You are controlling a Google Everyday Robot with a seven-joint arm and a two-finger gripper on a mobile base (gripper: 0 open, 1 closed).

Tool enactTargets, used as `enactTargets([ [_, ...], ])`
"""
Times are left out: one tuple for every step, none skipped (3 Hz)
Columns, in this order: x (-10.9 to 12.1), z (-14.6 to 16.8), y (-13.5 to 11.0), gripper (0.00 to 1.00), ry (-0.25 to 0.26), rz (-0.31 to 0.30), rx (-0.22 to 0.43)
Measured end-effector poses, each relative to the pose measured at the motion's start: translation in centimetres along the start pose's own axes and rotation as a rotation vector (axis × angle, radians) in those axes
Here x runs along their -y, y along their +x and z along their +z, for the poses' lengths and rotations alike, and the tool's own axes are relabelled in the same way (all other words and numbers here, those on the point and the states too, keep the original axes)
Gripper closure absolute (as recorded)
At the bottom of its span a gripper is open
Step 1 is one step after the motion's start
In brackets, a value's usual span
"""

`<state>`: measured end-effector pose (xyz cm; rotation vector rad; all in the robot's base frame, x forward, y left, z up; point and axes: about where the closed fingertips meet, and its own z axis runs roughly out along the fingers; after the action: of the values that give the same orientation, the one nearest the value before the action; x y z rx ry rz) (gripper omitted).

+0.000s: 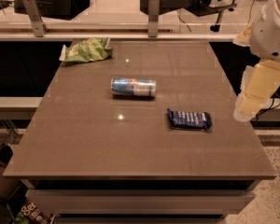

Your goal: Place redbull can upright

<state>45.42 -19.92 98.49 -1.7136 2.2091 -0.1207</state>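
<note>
The redbull can (pixel 133 87) lies on its side near the middle of the brown table (pixel 84 143), its long axis running left to right. It is blue and silver. My gripper (pixel 245 111) hangs at the end of the white and cream arm (pixel 269 31) at the right edge of the view, beside the table's right edge. It is well to the right of the can and holds nothing that I can see.
A flat dark-blue snack wrapper (pixel 189 119) lies right of and nearer than the can. A green chip bag (pixel 86 49) sits at the table's far left corner. A rail with metal posts (pixel 153 13) runs behind the table.
</note>
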Motion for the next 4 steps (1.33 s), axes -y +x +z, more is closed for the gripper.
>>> enactTargets([
  [1.1,1.0,-2.2,0.00,0.000,0.004,0.019],
  [2.1,2.5,-4.5,0.00,-0.007,0.002,0.040],
  [2.8,3.6,-6.3,0.00,-0.017,-0.010,0.059],
  [3.3,5.4,-8.3,0.00,-0.043,-0.038,0.033],
])
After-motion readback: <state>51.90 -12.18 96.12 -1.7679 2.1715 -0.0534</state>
